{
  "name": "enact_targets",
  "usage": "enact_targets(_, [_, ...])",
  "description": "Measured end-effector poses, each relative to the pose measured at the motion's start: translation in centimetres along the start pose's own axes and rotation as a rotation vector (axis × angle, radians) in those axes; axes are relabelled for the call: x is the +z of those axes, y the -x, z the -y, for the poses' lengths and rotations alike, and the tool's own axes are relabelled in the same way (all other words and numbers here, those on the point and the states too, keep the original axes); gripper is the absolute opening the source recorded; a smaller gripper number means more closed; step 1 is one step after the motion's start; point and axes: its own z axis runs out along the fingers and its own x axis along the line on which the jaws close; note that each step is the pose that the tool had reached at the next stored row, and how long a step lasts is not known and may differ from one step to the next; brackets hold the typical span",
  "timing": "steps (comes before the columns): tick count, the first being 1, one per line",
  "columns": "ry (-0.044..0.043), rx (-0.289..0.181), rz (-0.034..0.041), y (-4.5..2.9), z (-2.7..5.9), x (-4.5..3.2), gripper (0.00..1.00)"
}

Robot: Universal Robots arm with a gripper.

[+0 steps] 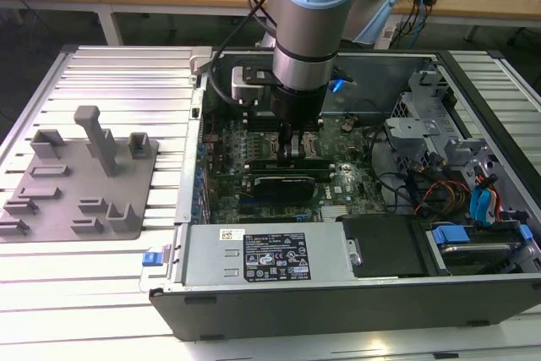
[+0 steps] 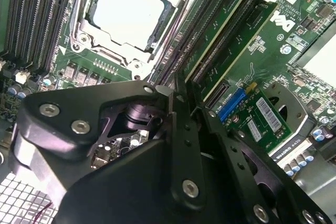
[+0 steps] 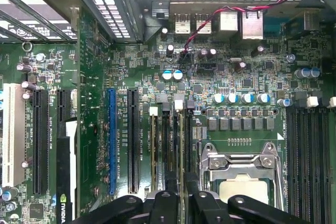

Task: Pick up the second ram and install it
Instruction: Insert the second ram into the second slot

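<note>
While the arm reaches straight down into the open computer case (image 1: pixel 473 124), its gripper (image 1: pixel 292 143) sits low over the motherboard (image 1: pixel 347 177), just beside the processor socket (image 3: pixel 242 182) and directly above the bank of memory slots (image 3: pixel 160 145).

In the second wrist view the two black fingers (image 2: pixel 181 129) stand drawn close together, with only a thin gap between them. Whether that gap pinches the edge of a board I cannot tell, since the finger bodies hide their own tips.

Two green memory sticks lie in slots with an empty slot between them, beyond the fingers. The nearer to the fingers I take to be the second ram (image 2: pixel 210 59), the farther an already seated stick (image 2: pixel 236 40); which is which is a judgement, not something plainly visible. Both run lengthwise away from the fingers, parallel to the socket's edge, and the fingers line up along that same long axis, so the closing direction crosses the stick's thin face.

In the exterior view, the grey fixture plate (image 1: pixel 80 175) lies well apart on the exterior view's left, on the slatted table (image 1: pixel 127 73), with no green stick visible on it. The black graphics card (image 1: pixel 287 183) sits just near of the gripper.
</note>
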Motion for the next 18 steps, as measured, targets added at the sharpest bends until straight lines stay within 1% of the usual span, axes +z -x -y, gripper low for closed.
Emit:
enact_targets(4, [0.0,0.0,-0.0005,0.15,-0.08,-1.93,0.17])
enact_targets(5, [0.0,0.0,-0.0006,0.15,-0.09,-2.06,0.17])
enact_targets(7, [0.0001,0.0,-0.0005,0.15,-0.02,-2.1,0.17])
enact_targets(8, [0.0001,0.0,-0.0008,0.15,0.29,-2.13,0.17])
enact_targets(9, [0.0,0.0,-0.0005,0.16,0.93,-2.14,0.17])
enact_targets(11, [0.0001,0.0,-0.0005,0.16,1.45,-2.16,0.17])
enact_targets(14, [0.0001,0.0,-0.0005,0.17,1.53,-2.17,0.17])
enact_targets(15, [0.0001,0.0,-0.0005,0.17,1.55,-2.17,0.16])
enact_targets(16, [0.0001,0.0,-0.0005,0.17,1.56,-2.17,0.09])
enact_targets(18, [0.0001,0.0,-0.0006,0.16,1.58,-2.17,0.08])
